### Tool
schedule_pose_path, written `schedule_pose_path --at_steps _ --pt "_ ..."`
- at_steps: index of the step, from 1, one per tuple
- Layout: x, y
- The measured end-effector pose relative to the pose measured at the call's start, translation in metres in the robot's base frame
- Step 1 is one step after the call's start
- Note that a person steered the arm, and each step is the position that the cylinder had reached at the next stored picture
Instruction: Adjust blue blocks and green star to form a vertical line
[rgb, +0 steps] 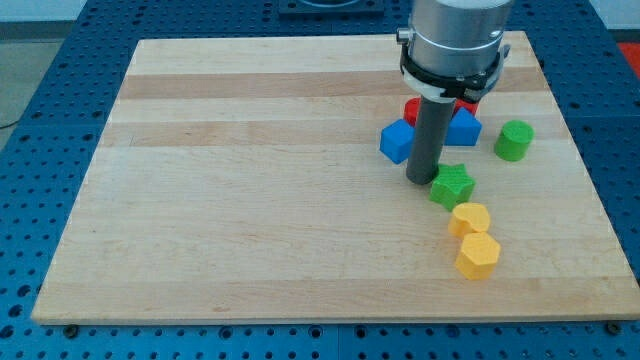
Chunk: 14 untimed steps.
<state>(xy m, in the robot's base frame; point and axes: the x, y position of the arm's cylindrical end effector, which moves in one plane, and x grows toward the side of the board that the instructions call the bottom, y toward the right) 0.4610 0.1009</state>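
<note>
A blue cube (398, 140) lies right of the board's centre, at the left side of my rod. A second blue block (463, 127) sits at the rod's right, its shape partly hidden. The green star (452, 186) lies just below and right of my tip (422, 180), touching or nearly touching it. My tip stands between the blue cube and the green star, below the second blue block.
A red block (411, 110) and another red piece (467, 103) peek out behind the rod. A green cylinder (514, 141) stands at the right. Two yellow blocks (470, 219) (478, 255) lie below the star. The wooden board (250, 200) rests on a blue pegboard.
</note>
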Motion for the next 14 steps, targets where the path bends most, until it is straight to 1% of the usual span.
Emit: schedule_pose_path --at_steps 8,10,11,12,13,14 --pt "0.014 0.014" --pt "0.002 0.004" --pt "0.031 -0.027" --pt "0.014 -0.081" --pt "-0.033 -0.105" --pt "-0.066 -0.105"
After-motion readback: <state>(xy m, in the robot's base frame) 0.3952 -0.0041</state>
